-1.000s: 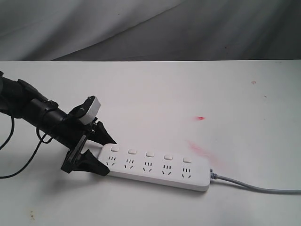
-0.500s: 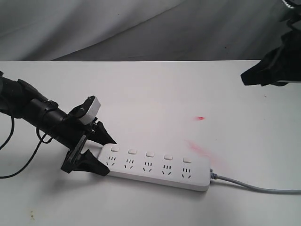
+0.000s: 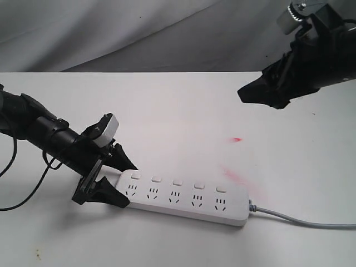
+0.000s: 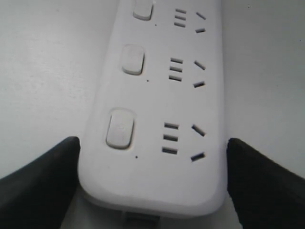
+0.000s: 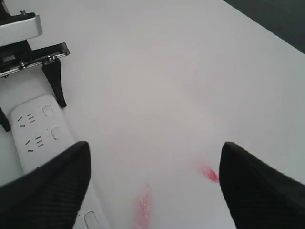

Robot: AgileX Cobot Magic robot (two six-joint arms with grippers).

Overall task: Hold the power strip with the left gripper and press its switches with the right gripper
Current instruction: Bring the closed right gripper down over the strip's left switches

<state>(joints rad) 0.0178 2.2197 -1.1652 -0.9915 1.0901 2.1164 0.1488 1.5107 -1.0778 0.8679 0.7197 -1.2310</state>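
One strip (image 3: 186, 197) (image 4: 152, 95) lies flat on the white desk (image 3: 183, 111). It is a long, smooth white plastic bar with rounded corners. It carries five sockets (image 3: 174, 196) in a row and five switches (image 3: 177, 182), one beside each socket. Each switch is a small, slightly raised, rounded-square button. One grey cord (image 3: 300, 221) leaves the end farthest from the left pincer.

There are two pincers, each with two black wedge-shaped fingers. The left pincer (image 3: 129, 184) (image 4: 152, 148) is closed on the near end of the strip, one finger against each long side, and the bar runs straight away from it. Its wrist view shows three of the switches, the nearest (image 4: 120, 129) just ahead of the fingers. A grey-white block (image 3: 107, 130) sits on its wrist, and its arm is black and ribbed.

The right pincer (image 3: 260, 95) (image 5: 153, 148) hangs in the air, wide open and empty. The strip is well apart from it, below and off to one side; its own camera catches only part of the bar (image 5: 33, 133) past one finger (image 5: 57, 181). That finger has a fine woven-looking texture.

Two faint red smears mark the matte desk between the right pincer and the strip: a small bright one (image 3: 237, 139) and a paler streak (image 3: 233, 175) close to the cord end.
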